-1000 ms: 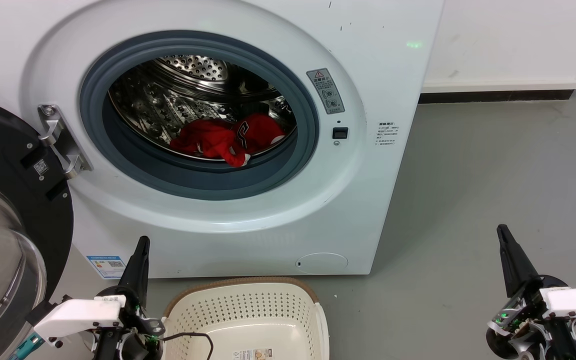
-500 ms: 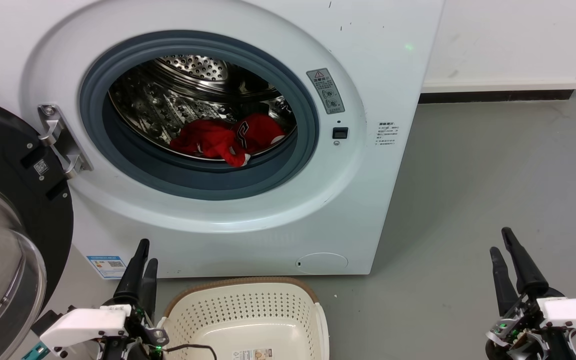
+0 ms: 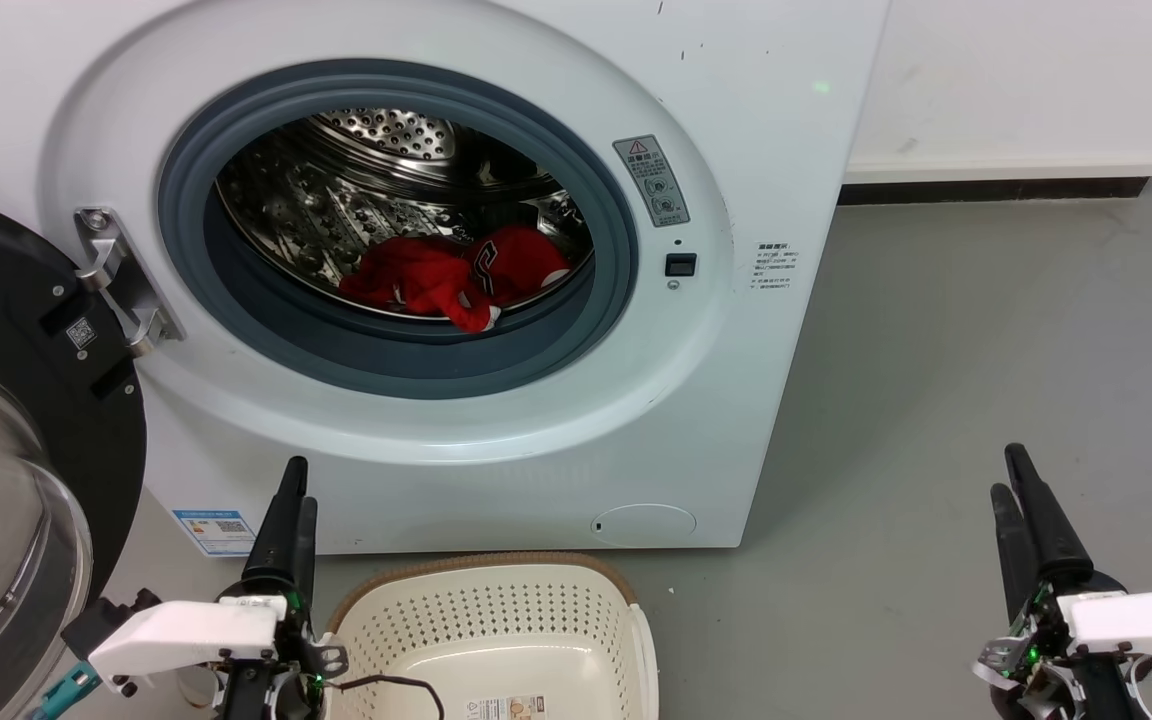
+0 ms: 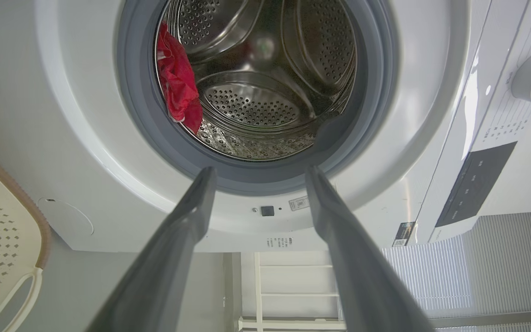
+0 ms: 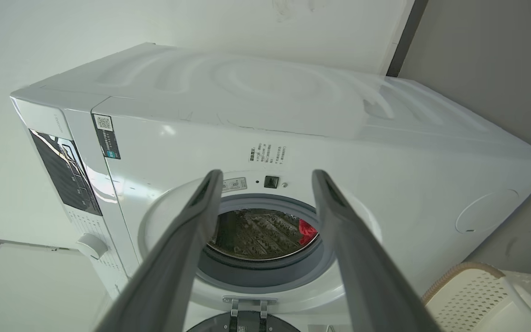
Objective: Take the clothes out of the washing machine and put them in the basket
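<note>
The red clothes [image 3: 456, 280] lie bunched at the bottom front of the washing machine's [image 3: 736, 150] steel drum, one fold hanging onto the grey door ring. The cream basket [image 3: 476, 600] stands on the floor right in front of the machine and holds no clothes. My left gripper [image 3: 301, 485] is open just left of the basket, fingers pointing up at the machine. My right gripper [image 3: 1006, 472] is open over the floor far to the right. In the left wrist view the left gripper [image 4: 261, 170] frames the drum and the clothes [image 4: 178, 83]. The right gripper [image 5: 266, 173] frames the door opening.
The round black-framed glass door [image 3: 26, 400] hangs open at the left, close to my left arm. Grey floor [image 3: 936, 350] stretches to the right of the machine up to a white wall with a dark baseboard [image 3: 996, 190]. A thin black cable [image 3: 386, 682] hangs over the basket's near edge.
One second ago each gripper showed as a single dark finger; now two fingers show on each. The left gripper has moved slightly. Clothes and basket have not moved.
</note>
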Available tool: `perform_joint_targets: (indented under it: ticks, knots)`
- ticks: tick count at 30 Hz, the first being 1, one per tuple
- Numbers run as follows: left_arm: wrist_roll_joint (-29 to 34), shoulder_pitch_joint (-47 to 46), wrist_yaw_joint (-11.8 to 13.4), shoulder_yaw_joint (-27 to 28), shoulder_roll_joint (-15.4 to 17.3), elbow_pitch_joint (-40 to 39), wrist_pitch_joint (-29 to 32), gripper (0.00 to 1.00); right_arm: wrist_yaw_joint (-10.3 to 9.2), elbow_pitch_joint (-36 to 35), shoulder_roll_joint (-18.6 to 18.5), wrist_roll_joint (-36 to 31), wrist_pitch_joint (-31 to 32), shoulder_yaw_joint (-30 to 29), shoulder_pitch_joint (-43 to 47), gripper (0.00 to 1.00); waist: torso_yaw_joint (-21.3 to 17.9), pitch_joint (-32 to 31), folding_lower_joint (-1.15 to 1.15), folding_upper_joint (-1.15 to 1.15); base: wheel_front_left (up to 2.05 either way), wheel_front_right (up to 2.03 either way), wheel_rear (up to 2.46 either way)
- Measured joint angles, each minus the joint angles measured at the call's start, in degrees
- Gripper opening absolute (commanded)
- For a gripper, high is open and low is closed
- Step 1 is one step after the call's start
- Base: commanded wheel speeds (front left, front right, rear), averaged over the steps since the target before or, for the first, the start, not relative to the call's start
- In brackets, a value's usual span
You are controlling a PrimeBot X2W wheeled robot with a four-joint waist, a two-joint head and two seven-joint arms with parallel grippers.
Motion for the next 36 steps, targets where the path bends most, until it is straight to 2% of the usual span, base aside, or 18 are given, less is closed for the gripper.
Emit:
perform_joint_targets:
  ticks: [15,36]
  knots:
    - [17.41,-0.41,0.10,-1.77,0.02,-2.83,-3.37,1.00,0.00,-4.19,0.01,-17.51,-3.44,0.22,1.80,1.00,0.05,0.03,0.00,0.00,0.00,0.00,0.00]
    - [41.27,-1.19,3.90,-6.43,0.03,-3.30,-7.38,1.00,0.00,-6.69,0.01,-42.65,-7.51,1.23,4.63,1.00,0.33,-0.06,0.00,0.00,0.00,0.00,0.00]
